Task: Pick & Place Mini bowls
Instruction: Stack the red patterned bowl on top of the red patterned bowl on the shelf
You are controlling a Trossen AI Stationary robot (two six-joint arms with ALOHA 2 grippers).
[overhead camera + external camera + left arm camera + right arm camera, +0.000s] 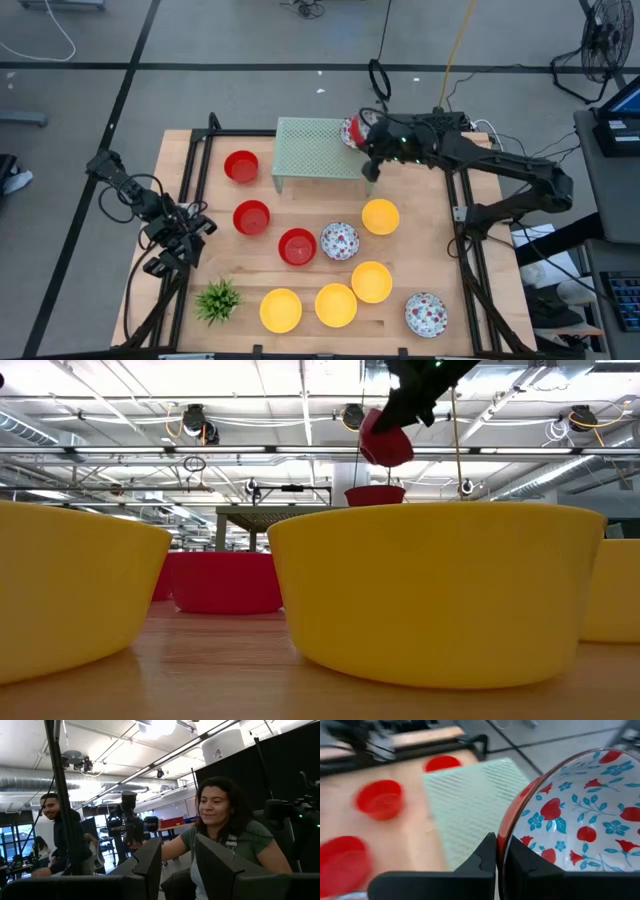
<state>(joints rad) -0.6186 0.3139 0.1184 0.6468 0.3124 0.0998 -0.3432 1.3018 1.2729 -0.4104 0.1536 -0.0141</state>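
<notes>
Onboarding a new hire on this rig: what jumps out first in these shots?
The right gripper holds a small round floral-patterned bowl with a red outside by its rim, raised over the right end of the pale green perforated metal rack. Nearer the table's front, plain yellow bowls and plain red bowls lie scattered. The left gripper waits at the left edge.
</notes>
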